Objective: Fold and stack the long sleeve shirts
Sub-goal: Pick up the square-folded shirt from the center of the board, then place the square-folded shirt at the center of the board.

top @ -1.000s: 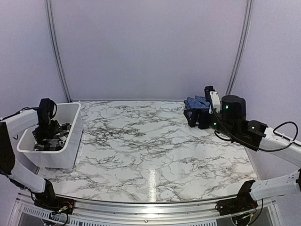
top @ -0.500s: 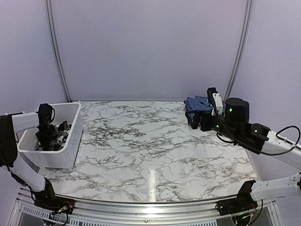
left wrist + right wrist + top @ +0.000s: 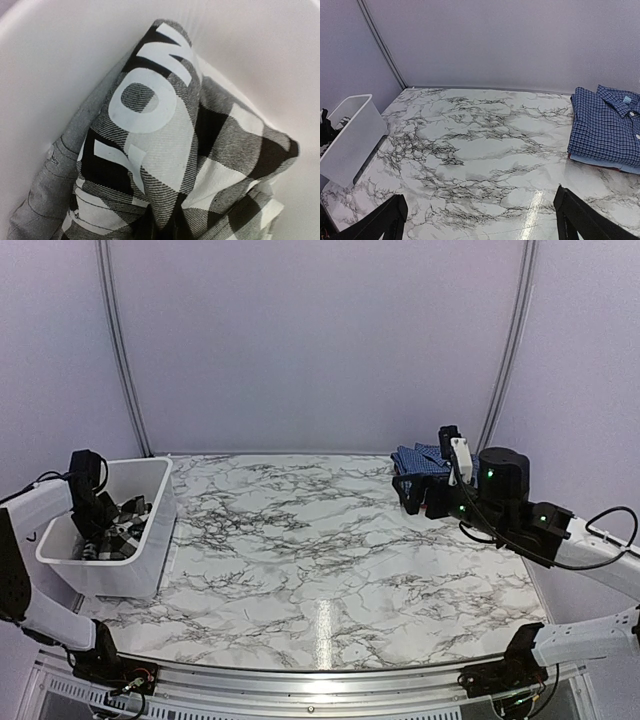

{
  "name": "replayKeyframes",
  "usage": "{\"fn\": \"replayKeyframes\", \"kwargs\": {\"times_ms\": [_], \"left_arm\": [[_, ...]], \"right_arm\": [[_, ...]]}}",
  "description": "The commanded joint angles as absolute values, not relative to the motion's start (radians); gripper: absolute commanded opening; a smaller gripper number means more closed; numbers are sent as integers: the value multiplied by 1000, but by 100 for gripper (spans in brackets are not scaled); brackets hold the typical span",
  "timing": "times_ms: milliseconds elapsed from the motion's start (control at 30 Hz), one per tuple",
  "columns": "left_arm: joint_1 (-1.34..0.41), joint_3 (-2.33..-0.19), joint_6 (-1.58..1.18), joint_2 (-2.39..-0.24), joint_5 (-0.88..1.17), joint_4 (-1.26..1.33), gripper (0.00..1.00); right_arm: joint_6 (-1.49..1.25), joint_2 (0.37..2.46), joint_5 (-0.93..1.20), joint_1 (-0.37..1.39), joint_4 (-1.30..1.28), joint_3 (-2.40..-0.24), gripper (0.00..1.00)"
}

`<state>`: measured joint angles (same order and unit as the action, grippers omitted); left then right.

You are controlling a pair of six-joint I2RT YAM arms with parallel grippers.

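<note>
The black-and-white check shirt (image 3: 165,130), with white block letters, lies crumpled in the white bin (image 3: 150,540). My left gripper (image 3: 92,518) reaches down into the bin and is shut on a pinched fold of that shirt (image 3: 120,530); in the left wrist view the cloth bunches into the dark jaws at the bottom edge (image 3: 172,227). The blue checked collared shirt (image 3: 607,125) lies folded at the table's far right (image 3: 420,457). My right gripper (image 3: 413,495) hovers open just in front of it, with only bare marble between its fingertips (image 3: 480,205).
A grey garment (image 3: 55,170) lies under the check shirt against the bin wall. The bin stands at the table's left edge. The marble tabletop (image 3: 320,540) stretches between bin and blue shirt. Flat white walls enclose the back.
My left gripper has closed on the check shirt inside the bin, and its wrist has shifted toward the bin's left wall. The right arm edged slightly right, then held still.
</note>
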<state>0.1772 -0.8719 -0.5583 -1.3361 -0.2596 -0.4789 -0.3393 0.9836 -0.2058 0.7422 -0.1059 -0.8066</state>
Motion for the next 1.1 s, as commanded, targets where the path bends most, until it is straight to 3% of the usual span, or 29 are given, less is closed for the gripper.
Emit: {"fn": "replayKeyframes", "kwargs": {"times_ms": [0, 400, 733, 1067], "left_arm": [[162, -1001, -528, -1221, -192, -544, 0], [12, -1366, -469, -1075, -115, -548, 0], [-306, -1691, -397, -1149, -44, -442, 0], [-692, -1710, -390, -1331, -65, -355, 0]], "right_arm": [[-325, 990, -197, 739, -89, -837, 99], [-325, 1024, -180, 739, -84, -862, 99], [-328, 1034, -167, 739, -83, -884, 99], [-330, 1025, -185, 740, -103, -892, 99]]}}
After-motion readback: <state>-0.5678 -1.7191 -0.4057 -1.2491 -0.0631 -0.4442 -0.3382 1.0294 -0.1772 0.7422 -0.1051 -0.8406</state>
